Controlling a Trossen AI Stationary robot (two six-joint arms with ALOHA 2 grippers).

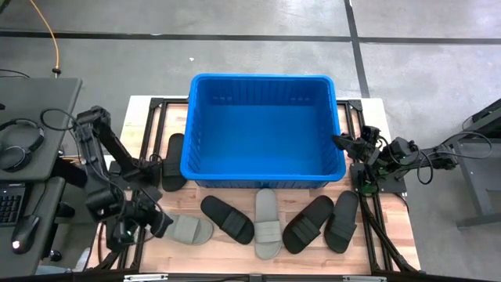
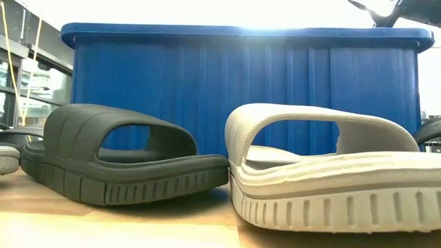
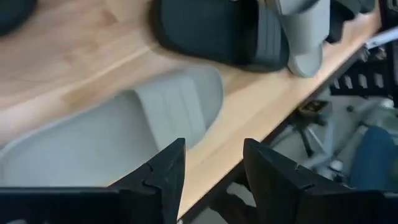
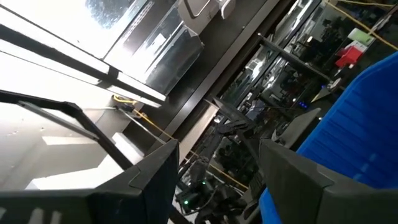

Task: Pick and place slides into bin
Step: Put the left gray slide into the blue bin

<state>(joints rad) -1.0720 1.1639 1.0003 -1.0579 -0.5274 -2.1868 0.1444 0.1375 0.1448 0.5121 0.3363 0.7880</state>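
Note:
The blue bin (image 1: pixel 262 129) stands at the table's far middle and is empty. Several slides lie in a row on the table in front of it: light grey (image 1: pixel 188 229), black (image 1: pixel 227 218), light grey (image 1: pixel 267 222), black (image 1: pixel 308 224) and black (image 1: pixel 342 221). Another black slide (image 1: pixel 173 160) lies left of the bin. My left gripper (image 1: pixel 155 221) is open well above the left grey slide (image 3: pixel 124 130), at its left end, by the table's near edge (image 3: pixel 261 106). My right gripper (image 1: pixel 344 143) is open and empty beside the bin's right wall (image 4: pixel 360 118).
In the low view a black slide (image 2: pixel 124 158) and a grey slide (image 2: pixel 331 172) lie in front of the bin's near wall (image 2: pixel 241 89). A desk with a headset (image 1: pixel 19 141) stands left of the table. Bare wood shows at the table's near left.

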